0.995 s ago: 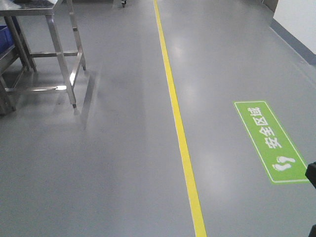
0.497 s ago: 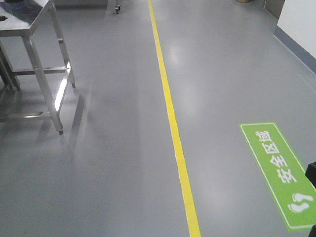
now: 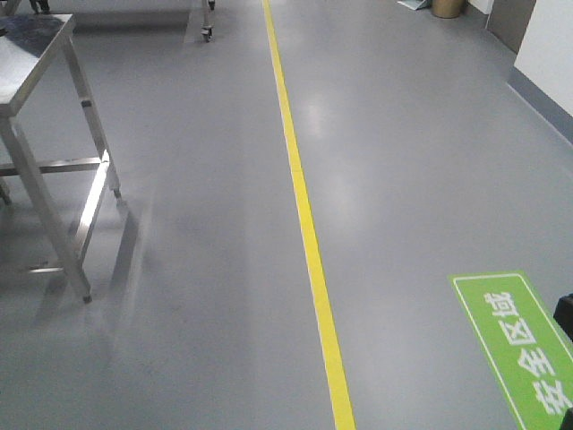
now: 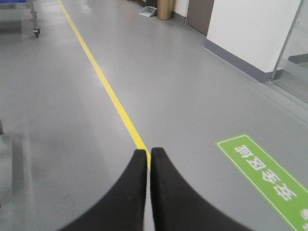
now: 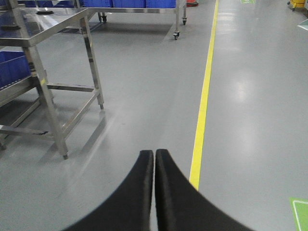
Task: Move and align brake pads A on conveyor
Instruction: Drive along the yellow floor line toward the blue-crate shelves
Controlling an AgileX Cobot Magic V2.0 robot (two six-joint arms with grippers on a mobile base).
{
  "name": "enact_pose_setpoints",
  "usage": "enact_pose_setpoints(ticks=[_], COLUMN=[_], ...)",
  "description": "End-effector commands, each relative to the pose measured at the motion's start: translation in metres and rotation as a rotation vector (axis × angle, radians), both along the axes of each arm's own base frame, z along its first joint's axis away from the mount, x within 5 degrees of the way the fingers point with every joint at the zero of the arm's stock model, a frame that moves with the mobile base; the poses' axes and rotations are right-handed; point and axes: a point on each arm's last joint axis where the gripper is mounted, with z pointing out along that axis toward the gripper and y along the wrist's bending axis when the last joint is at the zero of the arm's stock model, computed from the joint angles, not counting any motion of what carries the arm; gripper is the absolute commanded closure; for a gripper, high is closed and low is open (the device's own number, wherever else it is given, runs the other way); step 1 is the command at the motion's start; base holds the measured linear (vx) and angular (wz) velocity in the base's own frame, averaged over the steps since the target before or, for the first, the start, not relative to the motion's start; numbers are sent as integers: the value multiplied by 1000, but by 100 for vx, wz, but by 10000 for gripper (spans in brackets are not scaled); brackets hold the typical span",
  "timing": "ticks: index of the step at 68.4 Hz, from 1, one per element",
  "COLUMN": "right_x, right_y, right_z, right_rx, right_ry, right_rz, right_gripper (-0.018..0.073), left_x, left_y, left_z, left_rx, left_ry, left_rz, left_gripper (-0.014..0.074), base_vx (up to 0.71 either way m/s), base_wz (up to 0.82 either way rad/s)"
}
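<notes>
Mostly there is just grey workshop floor (image 3: 179,197) here, with a yellow line (image 3: 305,215) running straight away down the middle. A white wall (image 4: 250,29) closes off the right side. A stainless steel table (image 3: 22,72) with a few dark things on top stands off to the left, and the right wrist view shows blue bins (image 5: 130,3) on a rack further back.

No conveyor and no brake pads show in any of the three views. That means I cannot tell which way they lie from the jaws, how their long axes run, or which arm is nearer. A few small dark shapes sit on a steel surface far left in the right wrist view, too small to name. My guess is that the base has to reach the belt before either arm has anything to do.

A green floor sign (image 3: 524,349) at lower right reads 安全区域, upside down from here.

The left gripper (image 4: 148,153) and right gripper (image 5: 154,153) are both clenched tip to tip, holding nothing and pointing out over the floor.
</notes>
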Motion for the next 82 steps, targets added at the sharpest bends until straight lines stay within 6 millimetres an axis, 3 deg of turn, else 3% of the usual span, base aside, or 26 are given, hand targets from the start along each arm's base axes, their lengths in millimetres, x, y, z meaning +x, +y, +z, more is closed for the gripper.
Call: enact_pose_setpoints(ticks=[1, 82], right_x=[1, 1], right_y=[0, 0], right_z=[16, 16], right_rx=[14, 14], right_ry=[-98, -98], right_rz=[-1, -1], right_gripper=[569, 569], left_x=[2, 2], left_y=[0, 0], left_z=[12, 12], left_rx=[-35, -35], left_ry=[-75, -74], left_rz=[7, 7], left_gripper=[603, 603], base_vx=[56, 54], base_wz=[-1, 1])
